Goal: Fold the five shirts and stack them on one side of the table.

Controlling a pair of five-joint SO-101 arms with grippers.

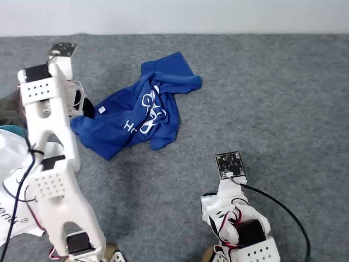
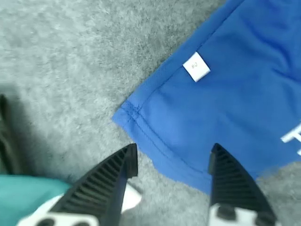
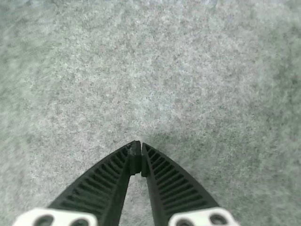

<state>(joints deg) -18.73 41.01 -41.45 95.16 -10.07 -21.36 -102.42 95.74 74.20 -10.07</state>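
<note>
Spreading the crumpled blue shirt (image 1: 143, 109) seems the step in hand: the left gripper (image 2: 173, 157), released, straddles its hem corner and should pinch it, while the right gripper (image 3: 141, 157) sits clenched and empty, apart from the shirt.

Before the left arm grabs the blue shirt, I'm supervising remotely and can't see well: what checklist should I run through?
1. Left pincer open: ok.
2. Blue shirt hem lined up between its jaws: ok.
3. Jaws touching the cloth: cannot tell.
4. Shirt lying flat for folding: not ok, crumpled.
5. Right pincer out of the way, shut over bare table: ok.
</note>
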